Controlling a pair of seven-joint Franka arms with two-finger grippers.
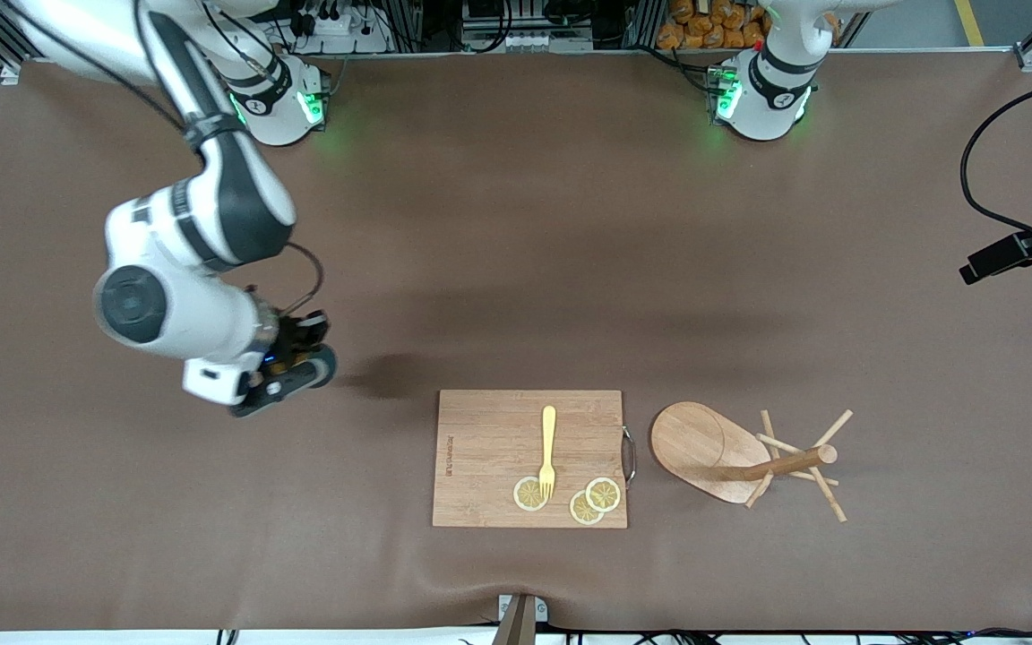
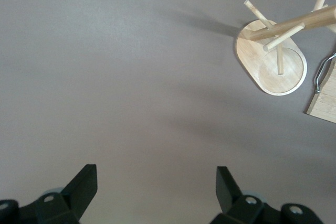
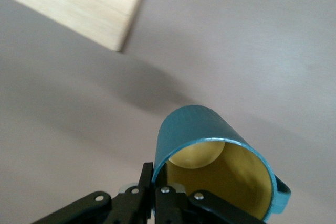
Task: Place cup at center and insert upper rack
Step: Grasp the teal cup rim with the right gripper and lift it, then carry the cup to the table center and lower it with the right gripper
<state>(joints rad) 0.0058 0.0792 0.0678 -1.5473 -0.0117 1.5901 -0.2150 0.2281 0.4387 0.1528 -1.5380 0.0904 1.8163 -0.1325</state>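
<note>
Clearly the first step is in hand: the right tool (image 3: 153, 184) is clamped on the rim of the cup (image 3: 210, 166), one finger inside the wall and one outside, and carries it in the air over bare counter (image 1: 480, 224) toward the right arm's end, short of the cutting board (image 1: 489, 448). The cup is tilted, its long axis slanting well off vertical and its yellow mouth turned up toward the wrist camera, the small handle sticking out at the side of the rim away from the pinch. As I judge it, the next move calls for carrying the cup to the middle of the counter, righting it so the base comes down flat, then letting go. The upper rack (image 1: 731, 457) stands upright on the counter beside the board, toward the left arm's end; its oval base lies flat and its post rises straight up, with the pegs splayed round it. The left tool (image 2: 157, 187) waits with its jaws wide apart and empty, high over bare counter with the rack in sight.
</note>
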